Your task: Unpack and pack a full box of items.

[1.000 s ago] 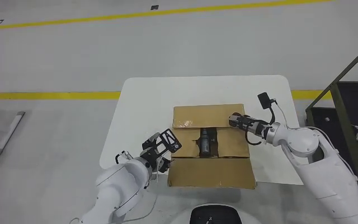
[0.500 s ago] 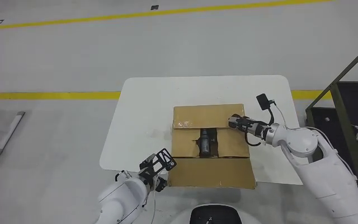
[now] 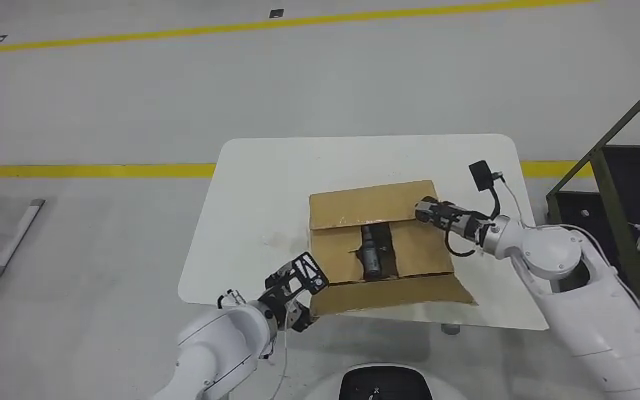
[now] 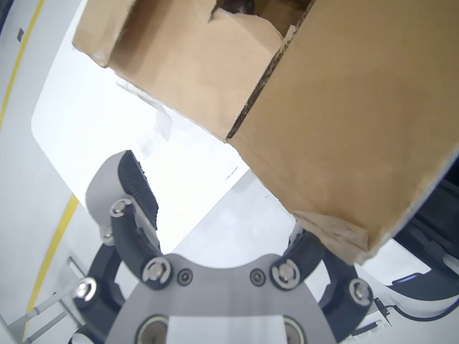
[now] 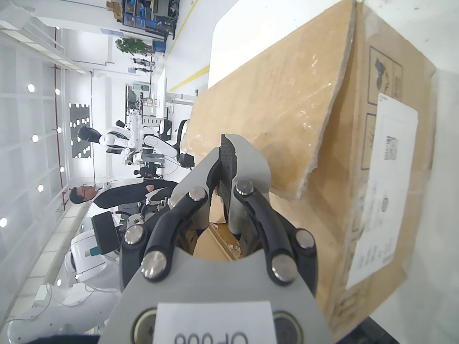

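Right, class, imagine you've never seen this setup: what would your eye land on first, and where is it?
The cardboard box in the middle of the white table, its flaps parted over a dark item inside. The right gripper is clamped on the box's right edge, and the left gripper sits open at its near left corner.

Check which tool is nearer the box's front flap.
Left. The left tool, open, sits at the front flap's left corner; the right tool is shut on the box at its far right corner.
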